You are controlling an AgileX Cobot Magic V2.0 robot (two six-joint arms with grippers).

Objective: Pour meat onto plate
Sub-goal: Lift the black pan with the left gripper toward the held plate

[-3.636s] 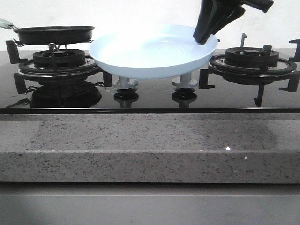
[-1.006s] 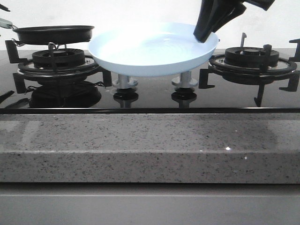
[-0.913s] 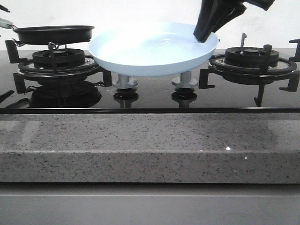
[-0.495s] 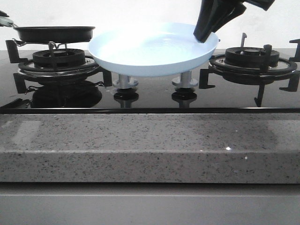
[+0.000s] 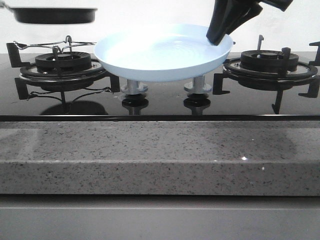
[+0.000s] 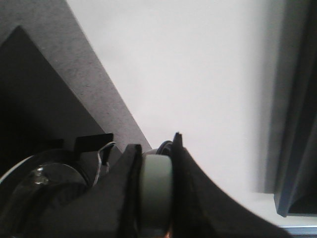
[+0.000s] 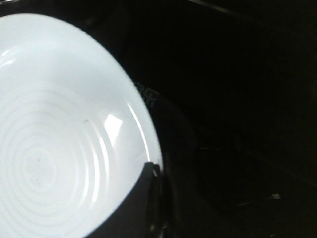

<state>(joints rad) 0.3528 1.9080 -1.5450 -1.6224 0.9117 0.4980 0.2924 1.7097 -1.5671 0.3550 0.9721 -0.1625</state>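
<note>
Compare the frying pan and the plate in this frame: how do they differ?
The frying pan is black; the plate is pale blue and glossy. The frying pan looks narrower than the plate. The left gripper holds the frying pan's pale handle; the right gripper grips the plate's rim. Both are round, shallow and held above the stove.

The right hand [image 5: 218, 36] came down from the upper right of the front view, its dark fingers [image 5: 226, 20] angled down and to the left and closed over the plate's [image 5: 160, 67] rim. In its own wrist view one finger [image 7: 130, 208] lay across the rim (the other was hidden beneath). The left hand [image 6: 156, 191] stayed out of the front view; its two fingers [image 6: 190, 196] were clamped on a pale handle [image 6: 156, 193].
</note>
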